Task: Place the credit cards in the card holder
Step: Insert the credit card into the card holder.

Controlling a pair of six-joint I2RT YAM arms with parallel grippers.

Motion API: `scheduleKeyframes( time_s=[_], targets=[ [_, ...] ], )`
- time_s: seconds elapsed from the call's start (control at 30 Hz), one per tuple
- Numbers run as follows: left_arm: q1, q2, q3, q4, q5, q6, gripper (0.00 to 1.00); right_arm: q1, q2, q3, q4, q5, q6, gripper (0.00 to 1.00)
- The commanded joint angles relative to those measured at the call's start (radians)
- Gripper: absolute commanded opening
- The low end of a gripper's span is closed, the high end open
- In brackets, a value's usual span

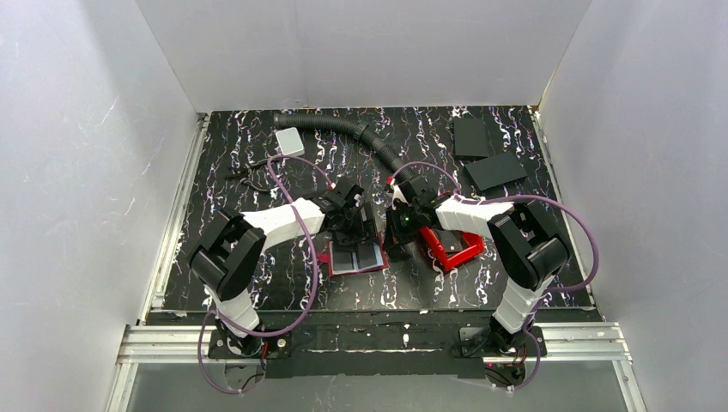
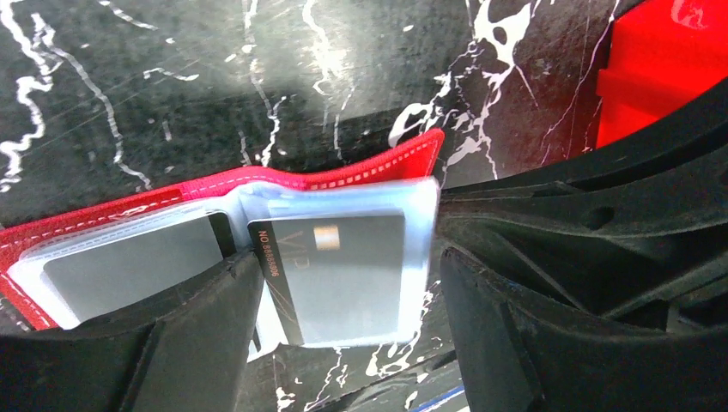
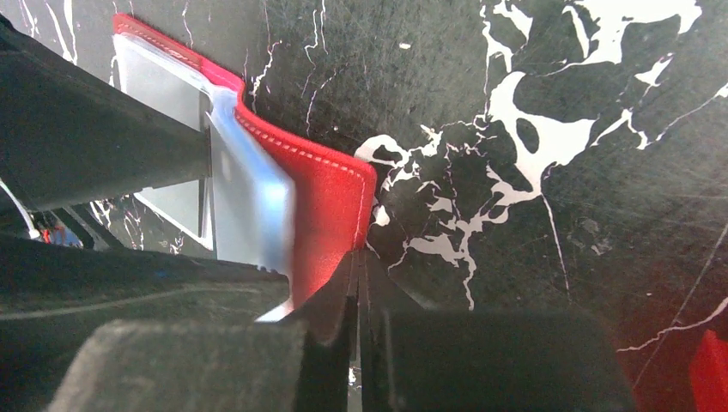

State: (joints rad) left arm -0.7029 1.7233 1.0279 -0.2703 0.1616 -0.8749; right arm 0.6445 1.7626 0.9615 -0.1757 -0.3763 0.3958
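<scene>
The card holder (image 1: 359, 260) lies open on the black marbled table, a red wallet with clear sleeves. Close up, the card holder (image 2: 257, 176) has a grey card (image 2: 129, 266) in its left sleeve and a dark credit card (image 2: 339, 275) in its right one. My left gripper (image 2: 348, 287) is open, one finger on each side of the right sleeve. My right gripper (image 3: 360, 266) is shut, its tips at the corner of the red cover (image 3: 326, 206); I cannot tell whether they pinch it. A pale loose card (image 1: 289, 140) lies at the back left.
A red open-top bin (image 1: 452, 249) stands just right of the right gripper (image 1: 397, 236). Two black flat slabs (image 1: 470, 136) (image 1: 495, 171) lie at the back right. A black corrugated hose (image 1: 343, 129) runs along the back. White walls close in the table.
</scene>
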Motion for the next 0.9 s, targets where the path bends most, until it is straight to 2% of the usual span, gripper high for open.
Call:
scheduleKeyframes(
  time_s=[0.0,0.13,0.27,0.37,0.67,0.87],
  targets=[
    [-0.037,0.031,0.061,0.010,0.032,0.029,0.72,0.013,0.020,0.029,0.035,-0.018,0.013,0.01],
    [-0.039,-0.003,0.055,-0.030,-0.017,0.024,0.73,0.014,0.006,0.054,-0.010,0.014,0.000,0.01],
    [-0.035,-0.015,0.087,-0.120,-0.063,0.041,0.74,0.012,-0.004,0.081,-0.072,0.057,-0.020,0.07],
    [-0.032,-0.049,0.062,-0.107,-0.058,0.042,0.74,0.012,-0.010,0.080,-0.087,0.069,-0.026,0.09],
    [0.040,-0.160,-0.022,-0.013,0.048,0.062,0.73,0.012,-0.054,0.101,-0.143,0.109,-0.042,0.20],
    [0.103,-0.239,-0.090,0.015,0.117,0.043,0.74,0.012,-0.044,0.090,-0.116,0.060,-0.029,0.28]
  ],
)
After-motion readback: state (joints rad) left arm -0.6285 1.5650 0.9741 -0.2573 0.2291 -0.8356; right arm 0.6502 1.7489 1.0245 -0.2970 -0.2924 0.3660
